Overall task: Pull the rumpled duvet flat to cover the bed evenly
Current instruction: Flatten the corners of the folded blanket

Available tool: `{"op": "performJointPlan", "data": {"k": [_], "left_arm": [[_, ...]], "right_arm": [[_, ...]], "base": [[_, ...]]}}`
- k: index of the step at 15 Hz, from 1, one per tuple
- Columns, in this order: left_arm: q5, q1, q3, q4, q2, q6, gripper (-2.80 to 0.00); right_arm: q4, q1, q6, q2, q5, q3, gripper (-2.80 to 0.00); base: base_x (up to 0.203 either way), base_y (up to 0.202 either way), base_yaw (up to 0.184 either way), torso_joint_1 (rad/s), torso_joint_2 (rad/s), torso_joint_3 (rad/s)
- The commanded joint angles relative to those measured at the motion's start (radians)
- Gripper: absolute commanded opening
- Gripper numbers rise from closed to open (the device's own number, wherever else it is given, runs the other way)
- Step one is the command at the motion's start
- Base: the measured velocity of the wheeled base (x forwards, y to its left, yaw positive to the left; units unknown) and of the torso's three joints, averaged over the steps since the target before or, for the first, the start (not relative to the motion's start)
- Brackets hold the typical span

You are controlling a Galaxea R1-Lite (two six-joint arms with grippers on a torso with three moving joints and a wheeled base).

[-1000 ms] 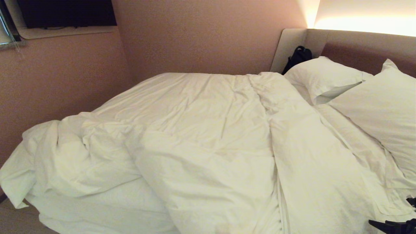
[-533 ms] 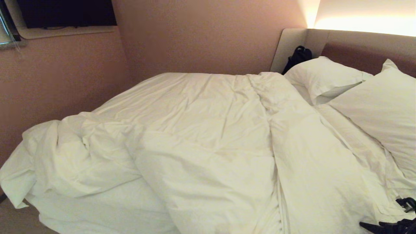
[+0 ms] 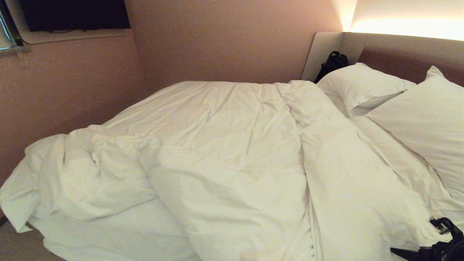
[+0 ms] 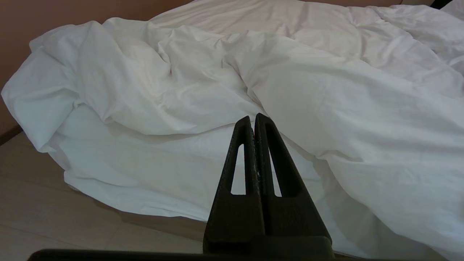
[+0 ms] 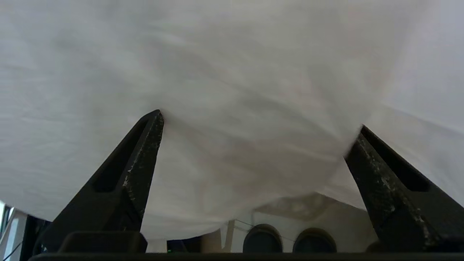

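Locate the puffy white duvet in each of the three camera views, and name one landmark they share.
Head view: the puffy white creased duvet fills the middle, bunched toward the left.
Left wrist view: it spans the upper picture, beyond the shut left end effector.
Right wrist view: white cloth, apparently the duvet, fills the picture, between the spread fingers of the right end effector.
Shared landmark: the bunched fold, in the head and left wrist views only.

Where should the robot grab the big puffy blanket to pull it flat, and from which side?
Probably the bunched near-left corner of the duvet, reached from the near, foot-end side. There it is piled in folds and pulled back, baring the sheet on the bed, with a loose edge to pinch. The right gripper, open at the pillow end, is far from it.
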Motion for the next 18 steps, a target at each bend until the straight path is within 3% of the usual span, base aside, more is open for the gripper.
{"op": "performJointPlan", "data": {"k": [1,8,9,10,18], "left_arm": [[0.001,0.000,0.000,-0.001,0.001,-0.001,-2.80],[0.001,0.000,0.000,-0.001,0.001,-0.001,-2.80],[0.001,0.000,0.000,-0.001,0.001,-0.001,-2.80],[0.001,0.000,0.000,-0.001,0.001,-0.001,-2.80],[0.001,0.000,0.000,-0.001,0.001,-0.001,-2.80]], "right_arm": [[0.020,0.016,0.006,-0.013,0.004,-0.003,0.00],[0.053,0.055,0.010,-0.025,0.001,-0.006,0.00],[0.052,0.055,0.005,-0.025,0.001,-0.004,-0.98],[0.052,0.055,0.001,-0.023,0.001,-0.003,-2.80],[0.050,0.053,0.002,-0.032,0.004,-0.003,-2.80]], "base": [[0.000,0.000,0.000,0.000,0.00,0.000],[0.000,0.000,0.000,0.000,0.00,0.000],[0.000,0.000,0.000,0.000,0.00,0.000],[0.000,0.000,0.000,0.000,0.00,0.000],[0.000,0.000,0.000,0.000,0.00,0.000]]}}
